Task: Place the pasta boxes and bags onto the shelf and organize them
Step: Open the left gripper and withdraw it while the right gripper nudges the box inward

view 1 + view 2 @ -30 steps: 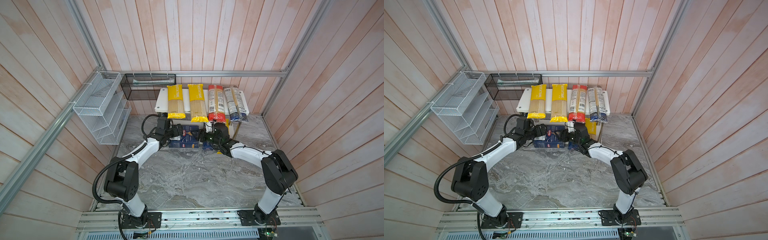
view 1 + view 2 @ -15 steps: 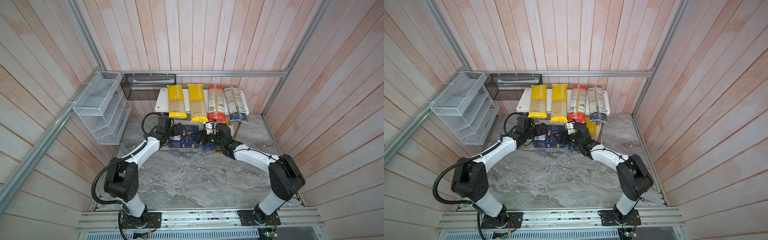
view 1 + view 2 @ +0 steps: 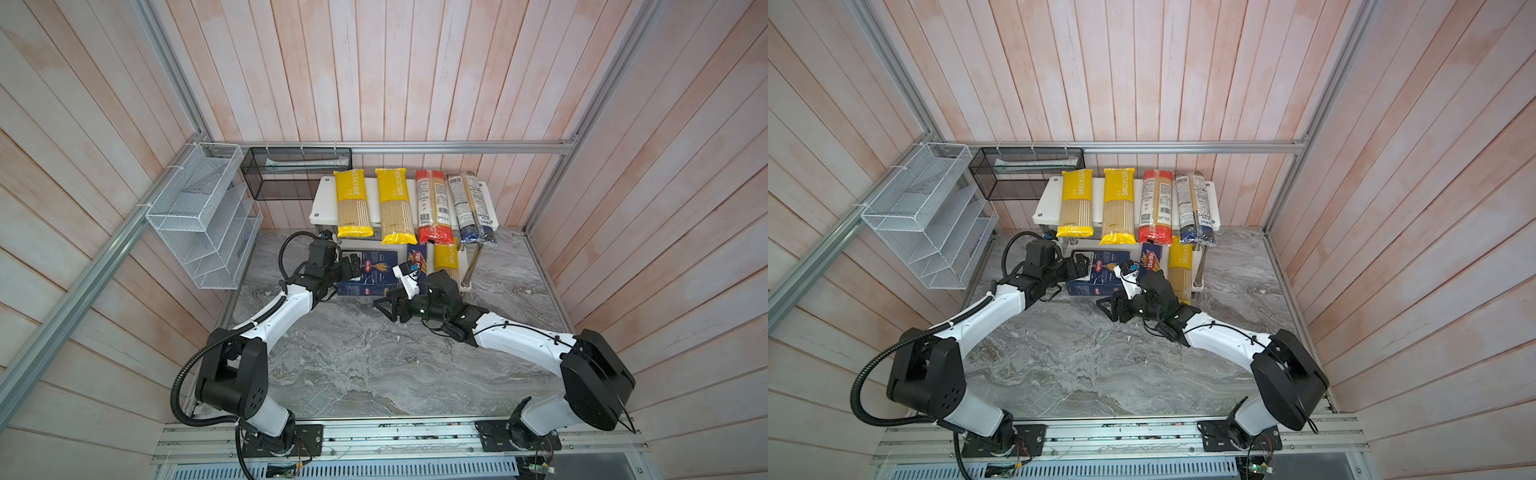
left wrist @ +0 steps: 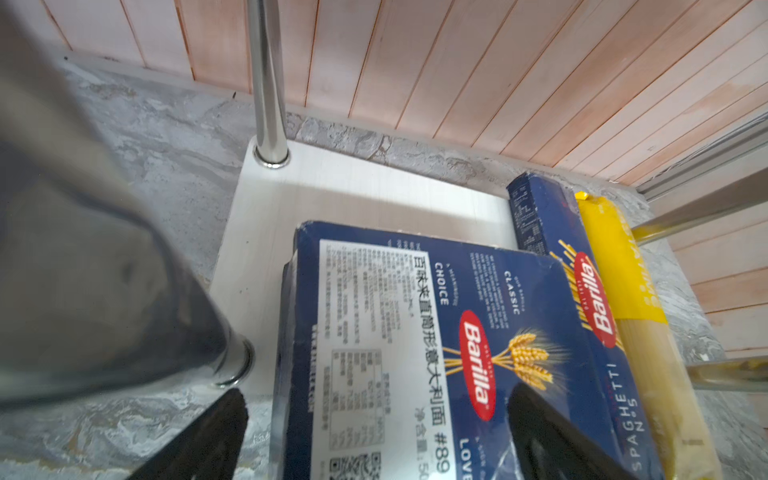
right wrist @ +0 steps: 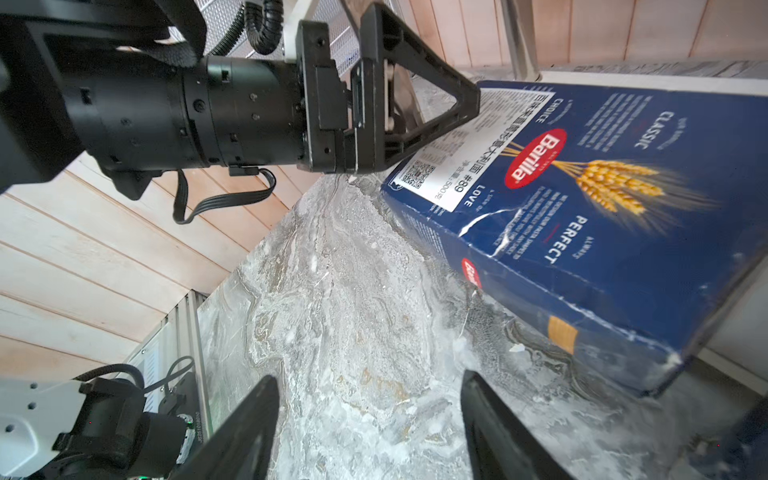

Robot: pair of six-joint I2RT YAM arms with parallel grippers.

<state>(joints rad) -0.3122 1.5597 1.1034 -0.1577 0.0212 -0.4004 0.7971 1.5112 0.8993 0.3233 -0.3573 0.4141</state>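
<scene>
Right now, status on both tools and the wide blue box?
Left tool open, straddling side of wide blue box. Right tool open, empty. Box partly on lower board, front end overhanging. Board behind it bare; chrome leg close beside left tool.

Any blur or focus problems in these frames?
Left wrist view: the chrome leg nearest the lens is badly defocused; the label on the wide Barilla box is legible. Right wrist view: the wheat print and the marble surface are sharp. Both top views: crisp, evenly lit.

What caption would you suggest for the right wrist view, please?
Right gripper, jaws open, over the marble table; left gripper at a corner of the wide Barilla box.
</scene>
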